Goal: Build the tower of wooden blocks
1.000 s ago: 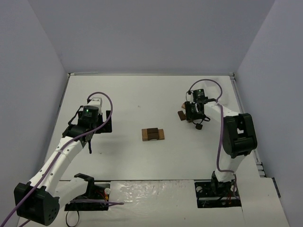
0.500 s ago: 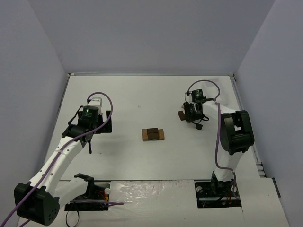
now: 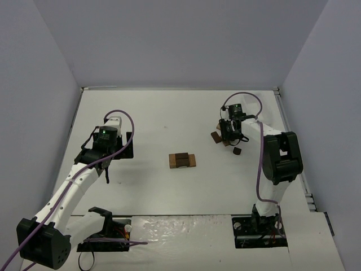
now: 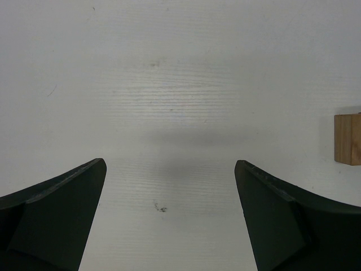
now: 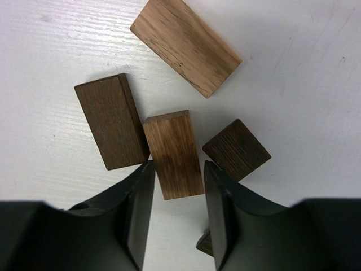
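Note:
The wood block tower [image 3: 182, 160] is a low stack, dark brown on light tan, at the table's middle. My right gripper [image 3: 228, 135] is over a cluster of loose blocks at the far right. In the right wrist view its jaws [image 5: 177, 165] stand narrowly either side of the near end of a mid-brown block [image 5: 173, 153], with a thin gap on the left. A dark block [image 5: 111, 121] lies to its left, a dark square block [image 5: 237, 149] to its right and a tan block [image 5: 185, 45] beyond. My left gripper [image 3: 108, 158] [image 4: 169, 164] is open and empty over bare table.
A light tan wood piece [image 4: 348, 138] shows at the right edge of the left wrist view. A dark block [image 3: 237, 151] lies just near of the right gripper. Another dark piece [image 5: 206, 245] sits under the right finger. Walls enclose the table.
My right gripper has shifted slightly over the block cluster. The left arm has not moved.

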Robot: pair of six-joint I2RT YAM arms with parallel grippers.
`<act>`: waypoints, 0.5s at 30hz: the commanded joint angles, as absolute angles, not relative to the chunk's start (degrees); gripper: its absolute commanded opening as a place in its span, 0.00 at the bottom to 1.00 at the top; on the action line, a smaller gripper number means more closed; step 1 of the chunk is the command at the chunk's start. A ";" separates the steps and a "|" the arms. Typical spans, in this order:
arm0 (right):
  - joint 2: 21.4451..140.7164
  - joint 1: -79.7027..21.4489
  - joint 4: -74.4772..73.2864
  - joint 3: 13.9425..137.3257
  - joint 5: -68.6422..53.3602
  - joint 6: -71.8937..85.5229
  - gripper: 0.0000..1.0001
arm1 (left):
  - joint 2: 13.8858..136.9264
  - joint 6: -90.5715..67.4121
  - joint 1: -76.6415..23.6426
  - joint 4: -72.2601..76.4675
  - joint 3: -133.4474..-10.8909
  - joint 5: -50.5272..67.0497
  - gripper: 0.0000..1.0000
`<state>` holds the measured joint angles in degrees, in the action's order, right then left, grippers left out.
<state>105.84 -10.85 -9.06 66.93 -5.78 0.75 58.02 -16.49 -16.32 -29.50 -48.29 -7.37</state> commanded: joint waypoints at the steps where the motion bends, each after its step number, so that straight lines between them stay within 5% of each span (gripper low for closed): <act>1: 106.07 -10.98 -9.23 69.10 -4.83 -1.14 0.34 | 57.66 -15.56 -16.00 -27.16 -49.83 -7.74 0.97; 6: 106.08 -10.99 -9.28 68.73 -5.01 -1.06 0.30 | 57.70 -15.64 -16.00 -27.11 -49.87 -7.65 0.97; 15: 106.13 -11.56 -9.40 68.47 -5.45 -1.12 0.37 | 57.66 -15.64 -16.00 -27.05 -49.94 -7.47 0.97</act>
